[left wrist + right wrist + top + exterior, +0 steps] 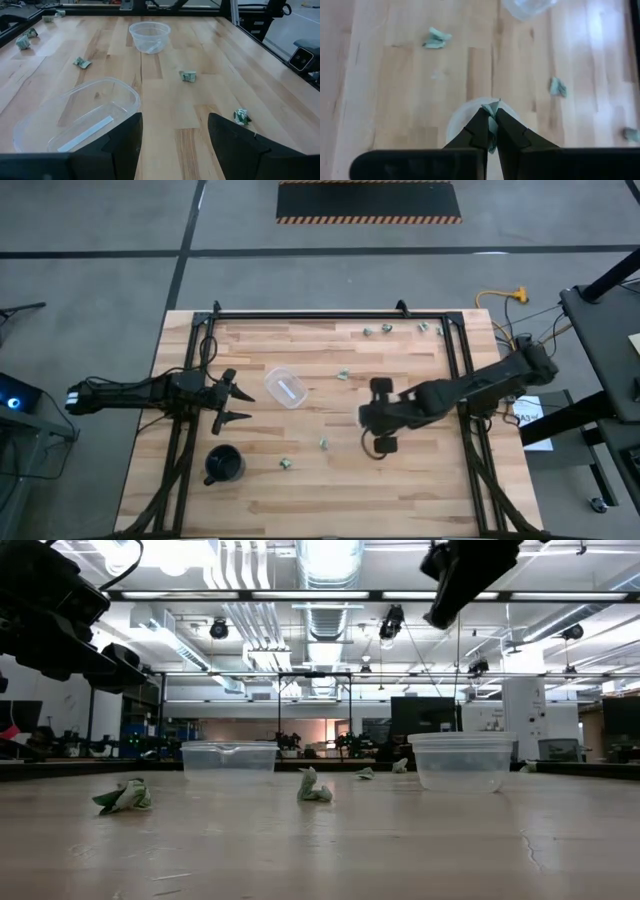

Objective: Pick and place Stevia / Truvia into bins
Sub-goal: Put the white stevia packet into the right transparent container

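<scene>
Several pale green-and-white Stevia packets lie on the wooden table, among them one (343, 375), one (324, 444) and one (285, 464). One clear bin (285, 387) stands left of centre. My right gripper (491, 117) hangs shut on a packet above the other clear bin (457, 122), which also shows in the low view (462, 760). From above, the right gripper (375, 430) is at mid-table. My left gripper (238, 403) waits open at the left, beside the first bin (80, 125). My right gripper pinches a crumpled packet between its two fingers; a bit of the packet (493, 106) shows past their free ends. The fingers point down from above. The packet is lifted clear, over the open mouth of the clear bin.
A black cup (224, 465) stands near the table's near-left corner. More packets (385, 330) lie along the far edge. Black frame rails (330, 315) run along the table's far, left and right sides. Bare wood lies between the two bins.
</scene>
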{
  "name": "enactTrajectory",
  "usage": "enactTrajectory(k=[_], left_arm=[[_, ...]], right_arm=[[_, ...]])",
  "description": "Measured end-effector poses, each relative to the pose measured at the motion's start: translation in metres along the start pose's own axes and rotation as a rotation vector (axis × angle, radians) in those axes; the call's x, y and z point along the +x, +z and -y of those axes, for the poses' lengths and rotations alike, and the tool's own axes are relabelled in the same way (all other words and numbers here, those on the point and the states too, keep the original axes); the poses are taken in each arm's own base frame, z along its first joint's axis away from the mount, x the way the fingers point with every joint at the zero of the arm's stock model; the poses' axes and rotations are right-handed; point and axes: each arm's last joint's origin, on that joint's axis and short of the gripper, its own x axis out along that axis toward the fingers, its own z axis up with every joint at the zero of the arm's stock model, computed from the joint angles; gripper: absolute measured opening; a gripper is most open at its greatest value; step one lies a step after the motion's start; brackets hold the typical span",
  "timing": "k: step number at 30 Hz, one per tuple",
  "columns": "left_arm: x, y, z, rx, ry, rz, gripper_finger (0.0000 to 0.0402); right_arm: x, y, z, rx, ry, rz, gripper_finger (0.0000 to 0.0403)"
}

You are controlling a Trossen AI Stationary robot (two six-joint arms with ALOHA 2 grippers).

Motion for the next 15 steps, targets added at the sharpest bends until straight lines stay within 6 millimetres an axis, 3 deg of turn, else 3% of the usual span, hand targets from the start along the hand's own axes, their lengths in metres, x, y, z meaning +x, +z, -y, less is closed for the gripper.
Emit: enactTrajectory(k=[15], left_arm=[[0.0,0.0,0.0,0.0,0.0,-0.001,0.0209]], right_arm=[[0.009,-0.037,0.026,0.103,-0.024,0.123,0.0013]])
